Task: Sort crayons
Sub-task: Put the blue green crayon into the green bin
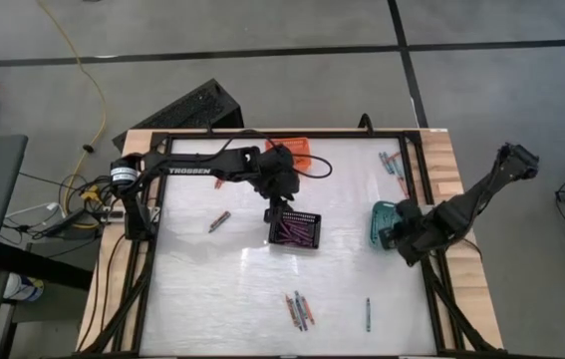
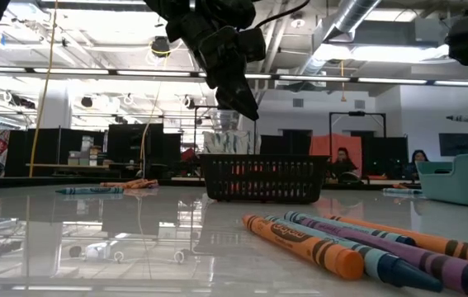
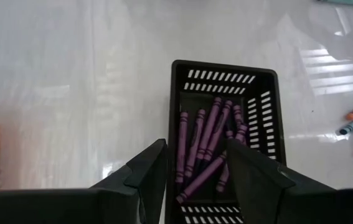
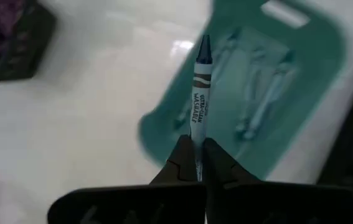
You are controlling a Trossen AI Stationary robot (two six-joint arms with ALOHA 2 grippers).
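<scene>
Nearest the low camera, a loose bunch of paper-wrapped wax crayons (image 2: 357, 243) in orange, teal and purple lies side by side on the glossy white table top (image 1: 222, 289); from above this bunch (image 1: 298, 310) sits near the front edge, with a single teal crayon (image 1: 369, 313) just to its right. Farther in, at the middle of the table, stands a small black plastic slotted basket (image 1: 296, 231) holding a heap of purple crayons (image 3: 204, 146). The left gripper (image 3: 195, 171) hangs directly above this basket, its two dark fingers apart with nothing between them, pointing down toward the purple sticks. A lone crayon (image 1: 219, 221) lies well to the left of the black basket. At the right edge of the table is a small teal plastic basket (image 1: 383, 223), in which a few teal crayons (image 4: 257, 99) lie. The right gripper (image 4: 198, 160) is just beside that basket, its fingers pinched tight on the lower end of a blue-tipped teal crayon (image 4: 200, 99), which stands out straight from the fingertips over the basket's rim. At the far side, a small orange plastic basket (image 1: 290, 151) sits against the back edge, and another scatter of crayons (image 1: 394, 166) lies near the far right corner.
</scene>
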